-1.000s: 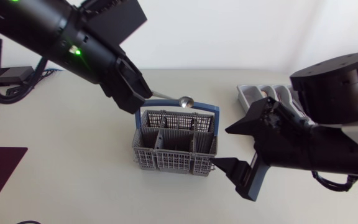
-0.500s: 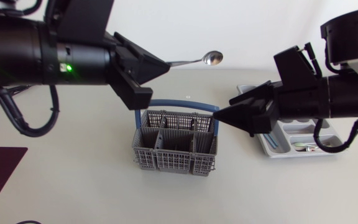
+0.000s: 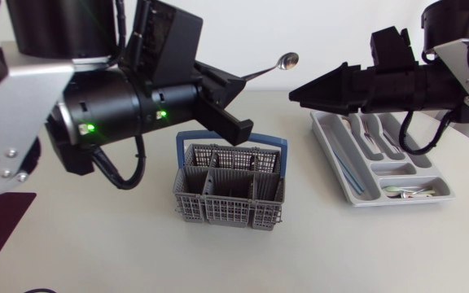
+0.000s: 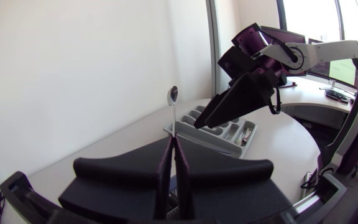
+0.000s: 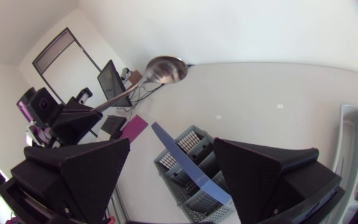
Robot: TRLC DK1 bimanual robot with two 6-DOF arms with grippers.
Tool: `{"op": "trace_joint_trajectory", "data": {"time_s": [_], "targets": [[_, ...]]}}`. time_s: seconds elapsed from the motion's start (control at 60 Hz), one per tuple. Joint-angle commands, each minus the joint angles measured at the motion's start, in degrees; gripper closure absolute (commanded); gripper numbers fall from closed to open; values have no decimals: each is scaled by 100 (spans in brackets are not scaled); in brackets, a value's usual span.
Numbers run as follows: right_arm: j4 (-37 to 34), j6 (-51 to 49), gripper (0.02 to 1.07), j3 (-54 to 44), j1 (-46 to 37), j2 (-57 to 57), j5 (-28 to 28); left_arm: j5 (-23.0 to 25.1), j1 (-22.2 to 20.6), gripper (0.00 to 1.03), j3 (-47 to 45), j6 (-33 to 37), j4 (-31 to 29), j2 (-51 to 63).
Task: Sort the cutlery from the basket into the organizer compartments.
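Left tool (image 4: 174,149) clamps the spoon (image 4: 173,109) by its handle, raised above the basket (image 3: 187,203) on the counter (image 3: 96,236). Right tool (image 5: 173,144) is wide open near the spoon bowl, apparently without contact. The organizer (image 3: 332,155) lies beside the basket.

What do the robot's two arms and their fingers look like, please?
The left arm has a silver-grey link and a bulky black joint with two green lights and black cables looped below. The right arm is black with a pale link and a black cable. The left gripper and right gripper have matte black, broad wedge-shaped fingers.
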Motion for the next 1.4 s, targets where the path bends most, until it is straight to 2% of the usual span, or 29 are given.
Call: {"op": "trace_joint_trajectory", "data": {"time_s": [0.0,0.117,0.35,0.5,0.567,0.733,0.817,1.1,1.383], "targets": [[399,728,10,179,-128,250,-319,-199,-56,100,6,-134,266,296],[768,1256,14,425,-171,602,-583,-462,-109,100,58,-90,644,603],[1138,1968,17,847,48,1235,-513,-928,-179,100,67,-20,1426,1148],[1138,2205,30,1102,57,1542,-513,-1104,-232,100,137,42,1760,1438],[1146,2284,32,1198,83,1613,-513,-1166,-250,100,164,68,1866,1570],[1454,2644,56,1277,119,1692,-504,-1315,-259,100,208,112,2103,1790],[1568,2794,61,1304,136,1771,-513,-1315,-259,100,234,103,2138,1816],[1489,2776,63,1277,171,1876,-478,-1359,-197,100,261,121,2252,1878],[1524,2759,62,1119,4,1516,-478,-1377,-100,100,208,288,2305,1869]]}}
